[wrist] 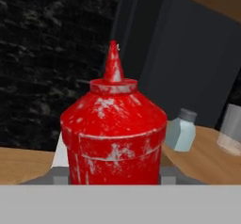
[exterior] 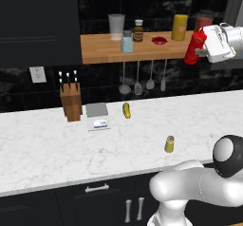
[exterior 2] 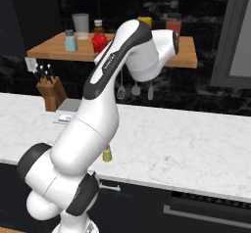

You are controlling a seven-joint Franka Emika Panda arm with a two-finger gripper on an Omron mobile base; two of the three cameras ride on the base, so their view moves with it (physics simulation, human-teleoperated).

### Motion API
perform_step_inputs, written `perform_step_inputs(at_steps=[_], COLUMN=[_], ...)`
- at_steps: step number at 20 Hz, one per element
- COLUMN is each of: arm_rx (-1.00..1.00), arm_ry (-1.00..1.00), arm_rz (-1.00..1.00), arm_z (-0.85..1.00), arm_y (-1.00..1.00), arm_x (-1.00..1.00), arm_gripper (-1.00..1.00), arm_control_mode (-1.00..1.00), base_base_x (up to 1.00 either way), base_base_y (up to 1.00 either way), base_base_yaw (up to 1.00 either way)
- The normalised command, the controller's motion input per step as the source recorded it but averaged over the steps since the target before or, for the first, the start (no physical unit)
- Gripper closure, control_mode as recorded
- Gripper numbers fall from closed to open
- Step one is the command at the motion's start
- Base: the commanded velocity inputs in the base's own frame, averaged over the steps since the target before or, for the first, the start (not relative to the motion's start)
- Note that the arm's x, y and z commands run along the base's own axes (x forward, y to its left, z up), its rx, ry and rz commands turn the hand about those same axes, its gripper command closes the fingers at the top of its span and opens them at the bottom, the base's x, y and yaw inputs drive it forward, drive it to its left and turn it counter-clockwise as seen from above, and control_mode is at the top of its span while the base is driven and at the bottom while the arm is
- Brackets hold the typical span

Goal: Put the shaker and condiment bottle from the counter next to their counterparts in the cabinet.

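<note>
A: What has your tool (exterior: 205, 49) got?

B: It is closed on the condiment bottle (exterior: 195, 48), the slim red one. From my left base camera I hold it up at the right end of the cabinet (exterior: 102, 53), the light-brown shelf board on the black wall, tilted a little, its lower part in front of the board's front edge. In my hand camera the bottle (wrist: 114, 133) sits right between my fingers, cap pointing up in that view.

A: And the shaker?

B: The shaker (exterior: 169, 144) stands upright on the counter (exterior: 42, 144), well apart from my tool, out on the white marble towards the front edge.

A: The counterparts?

B: The pale blue shaker (exterior: 126, 42) is on the cabinet towards its left end, and the wide yellow bottle (exterior: 179, 27) stands further right at the back, near the bottle I hold.

A: Anything else down there?

B: A knife block (exterior: 71, 101), a small scale (exterior: 98, 117) and a yellow oblong thing (exterior: 126, 110) near the wall.
</note>
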Motion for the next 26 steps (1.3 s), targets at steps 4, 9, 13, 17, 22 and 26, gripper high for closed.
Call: perform_step_inputs(at_steps=[4, 9, 13, 17, 22, 26], arm_rx=[0.00, 0.00, 0.01, 0.04, 0.00, 0.00], arm_ry=[0.00, 0.00, 0.00, 0.03, 0.03, 0.03], arm_rz=[-0.05, -0.07, -0.07, -0.06, -0.05, -0.03], arm_z=[0.00, 0.08, 0.25, 0.31, 0.01, 0.00], arm_y=[0.04, 0.09, 0.06, 0.01, 0.00, 0.00], arm_x=[0.44, 0.40, 0.24, 0.20, 0.31, 0.23], arm_gripper=[1.00, 1.00, 1.00, 1.00, 1.00, 1.00], arm_control_mode=[-1.00, -1.00, -1.00, -1.00, -1.00, -1.00], base_base_x=[0.00, 0.00, 0.00, 0.00, 0.00, 0.00], base_base_y=[0.00, 0.00, 0.00, 0.00, 0.00, 0.00], base_base_yaw=[0.00, 0.00, 0.00, 0.00, 0.00, 0.00])
